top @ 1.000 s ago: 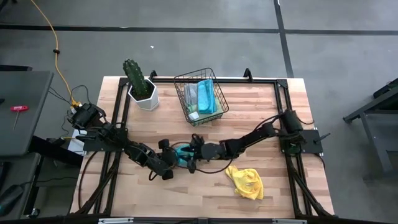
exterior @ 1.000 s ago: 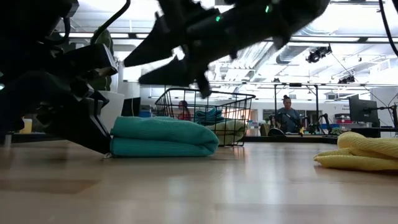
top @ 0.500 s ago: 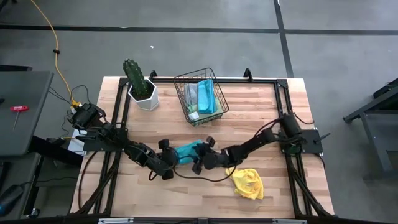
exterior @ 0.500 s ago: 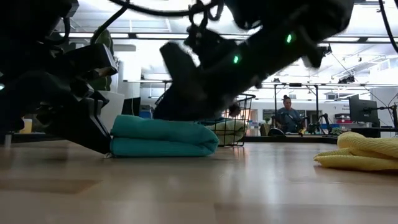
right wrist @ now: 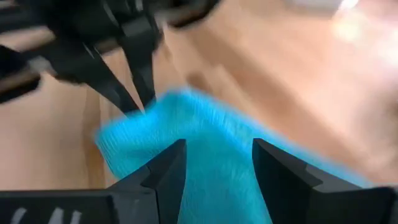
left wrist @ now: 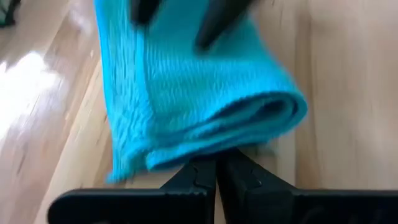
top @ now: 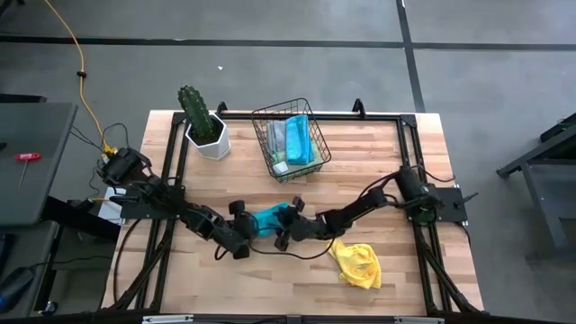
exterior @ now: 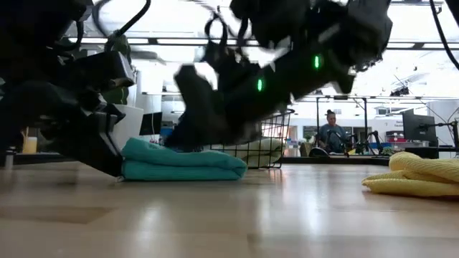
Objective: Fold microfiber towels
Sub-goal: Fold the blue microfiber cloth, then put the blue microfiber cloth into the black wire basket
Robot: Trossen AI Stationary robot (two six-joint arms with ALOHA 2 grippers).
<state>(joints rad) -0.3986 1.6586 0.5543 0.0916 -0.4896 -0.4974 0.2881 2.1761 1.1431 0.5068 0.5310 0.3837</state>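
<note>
A teal microfiber towel (top: pixel 268 219) lies folded in several layers on the wooden table (top: pixel 378 162), near its middle. My left gripper (top: pixel 251 228) is shut, with its tips at the towel's left end (left wrist: pixel 216 169). My right gripper (top: pixel 283 225) is open and reaches over the towel from the right, one finger to each side of the teal cloth (right wrist: pixel 217 165). A crumpled yellow towel (top: pixel 358 263) lies near the table's front right. More towels stand in the black wire basket (top: pixel 290 139). My left gripper touches the towel's rolled fold end (left wrist: pixel 214 149) with its shut fingertips, slanting down from the table's left. Whether any cloth lies between the tips I cannot tell. The towel lies flat on the table. My right gripper rests its open fingers (exterior: pixel 197 118) on the towel's top layer (exterior: pixel 179 149), slanting down from the table's right. The top layer looks pressed flatter under them. The towel stays on the table.
A potted cactus (top: pixel 205 124) stands at the far left next to the basket. The black frame rail (top: pixel 409 171) runs along the table's edges. Bare wood lies at the near left (top: pixel 180 279). People sit in the room beyond (exterior: pixel 331 132).
My right gripper has come down onto the teal towel and rolled about its own axis, staying open. The towel's top has sunk and looks flatter than before. My left gripper has kept still at the towel's left end.
</note>
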